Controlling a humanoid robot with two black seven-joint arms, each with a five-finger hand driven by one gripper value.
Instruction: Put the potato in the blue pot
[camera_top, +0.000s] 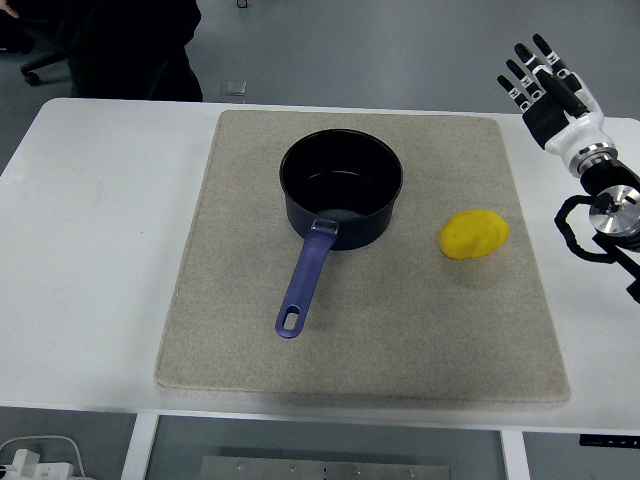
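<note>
Right hand (545, 80) is up w/ fingers spread, holding nothing. Potato (474, 234) sits on the mat (250, 300), just right of the blue pot (341, 188). Imo come down from above, wrap it, and lift clear over the rim.

the right hand (545, 80) hangs above the table's (90, 250) far right corner, fingers spread, well apart from everything. bare mat (420, 340) lies between it and the potato (474, 234), which has open mat on all sides. the blue pot (341, 188) stands just left of the potato, mouth open upward. its handle (305, 282) juts toward the near edge, blocking low passes there.
</note>
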